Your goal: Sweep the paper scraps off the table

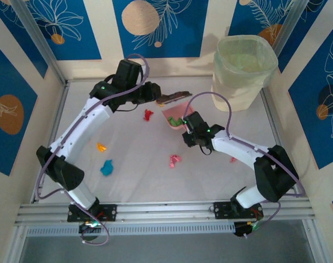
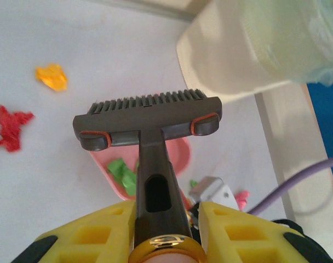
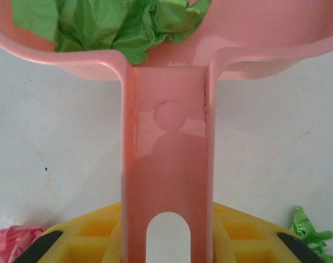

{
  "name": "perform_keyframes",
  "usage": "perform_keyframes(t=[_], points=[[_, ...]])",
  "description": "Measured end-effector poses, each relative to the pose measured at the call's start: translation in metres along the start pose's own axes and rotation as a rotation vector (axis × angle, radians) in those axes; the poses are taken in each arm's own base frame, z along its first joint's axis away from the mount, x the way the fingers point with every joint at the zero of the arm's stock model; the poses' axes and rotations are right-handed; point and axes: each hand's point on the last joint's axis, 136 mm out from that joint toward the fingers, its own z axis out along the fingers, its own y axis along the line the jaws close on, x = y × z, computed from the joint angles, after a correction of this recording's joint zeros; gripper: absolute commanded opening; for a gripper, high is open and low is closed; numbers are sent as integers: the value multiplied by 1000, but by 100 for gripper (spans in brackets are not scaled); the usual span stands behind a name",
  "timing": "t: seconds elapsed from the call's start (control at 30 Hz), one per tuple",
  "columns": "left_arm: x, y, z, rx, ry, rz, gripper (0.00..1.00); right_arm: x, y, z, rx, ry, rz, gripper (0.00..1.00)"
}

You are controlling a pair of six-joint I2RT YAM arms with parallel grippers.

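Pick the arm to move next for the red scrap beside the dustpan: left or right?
Left, probably: the left fingers grip the brush, poised beyond the dustpan, with the red scrap nearby. The right fingers just hold the dustpan, green scrap already inside.

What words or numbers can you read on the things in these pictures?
None: no words, numbers or signs can be read anywhere.
The brush, the pink dustpan and the pale bin carry no writing; the dustpan's handle has only a plain round dent.
The walls show leaves and circles, not letters.
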Motion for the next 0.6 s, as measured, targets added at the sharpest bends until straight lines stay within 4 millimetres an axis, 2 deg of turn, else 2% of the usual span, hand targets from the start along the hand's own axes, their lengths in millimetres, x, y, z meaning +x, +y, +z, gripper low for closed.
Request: perform_keyframes(t=[0.2,0.27,0.37,0.47,0.6], points=[[-43,6,-60,-91,-250,65,0,-36,-5,-30,21,-41,31,0],[-55,9,-84,-123,-333,83,0,-51,-7,-45,28,-66,50,0],[-67,15,-108,-157,-416,89,0,-78,-13,-70,33,-116,81,0],[-69,22,-112,-176,-438,81,0,-109,-22,-100,30,-185,115,0],[-57,33,-94,-198,-390,78,0,-151,-49,-140,45,-278,184,0]])
